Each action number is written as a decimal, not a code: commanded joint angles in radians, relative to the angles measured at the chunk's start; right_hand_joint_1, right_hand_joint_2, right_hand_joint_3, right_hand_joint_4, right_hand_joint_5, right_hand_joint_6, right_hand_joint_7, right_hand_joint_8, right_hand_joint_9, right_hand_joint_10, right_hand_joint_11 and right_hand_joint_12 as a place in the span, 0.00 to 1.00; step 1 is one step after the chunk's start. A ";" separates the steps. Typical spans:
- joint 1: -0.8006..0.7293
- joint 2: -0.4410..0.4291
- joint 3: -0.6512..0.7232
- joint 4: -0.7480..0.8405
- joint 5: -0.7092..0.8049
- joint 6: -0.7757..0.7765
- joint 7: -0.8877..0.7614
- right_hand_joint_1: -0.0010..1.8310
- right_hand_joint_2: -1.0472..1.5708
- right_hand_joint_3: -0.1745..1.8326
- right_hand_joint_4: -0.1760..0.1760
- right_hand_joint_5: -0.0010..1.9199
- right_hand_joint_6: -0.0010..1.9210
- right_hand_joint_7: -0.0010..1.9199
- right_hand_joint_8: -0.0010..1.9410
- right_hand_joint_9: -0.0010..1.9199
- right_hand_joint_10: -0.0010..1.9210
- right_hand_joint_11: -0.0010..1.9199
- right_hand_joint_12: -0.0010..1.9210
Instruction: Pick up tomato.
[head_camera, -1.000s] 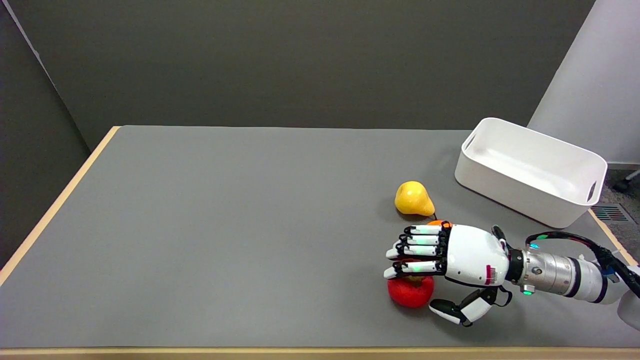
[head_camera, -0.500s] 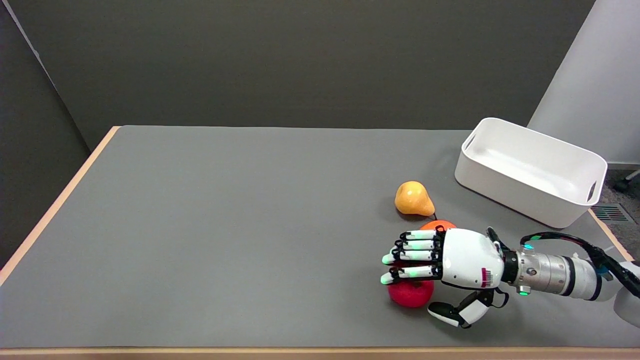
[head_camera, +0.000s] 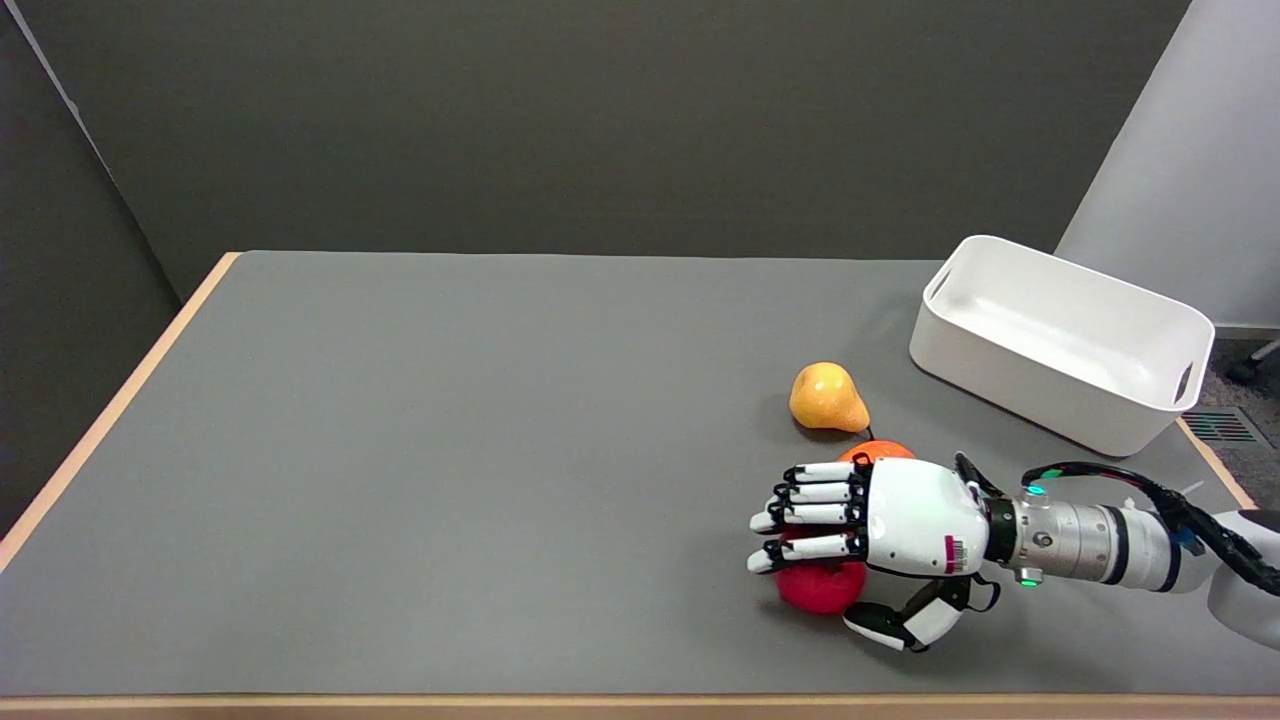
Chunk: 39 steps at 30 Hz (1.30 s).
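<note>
At far right, white bin (head_camera: 1060, 345) (bare inside)

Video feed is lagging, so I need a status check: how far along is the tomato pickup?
Done: the right hand is positioned over the red tomato, fingers spread above it and thumb beside it. In hand: closing the grasp; nothing is gripped yet. Left: close on the tomato and lift it off the table, where it sits, without disturbing the orange fruit behind the hand.
</note>
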<state>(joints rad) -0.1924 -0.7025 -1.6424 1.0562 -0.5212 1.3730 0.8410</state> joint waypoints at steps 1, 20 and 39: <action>0.021 0.009 -0.026 0.012 0.021 -0.013 0.005 0.51 0.66 0.58 0.97 0.20 0.45 0.24 0.28 0.22 0.45 0.20 0.77; 0.021 0.009 -0.027 -0.002 0.035 0.009 -0.001 0.73 0.85 0.14 0.00 0.31 0.84 0.45 0.63 0.38 0.72 0.37 0.78; -0.061 0.002 0.246 -0.042 0.312 0.222 -0.016 0.73 0.81 0.24 0.03 0.32 0.84 0.46 0.64 0.38 0.74 0.37 0.85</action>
<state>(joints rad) -0.1799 -0.6962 -1.6179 1.0514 -0.4260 1.4258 0.8327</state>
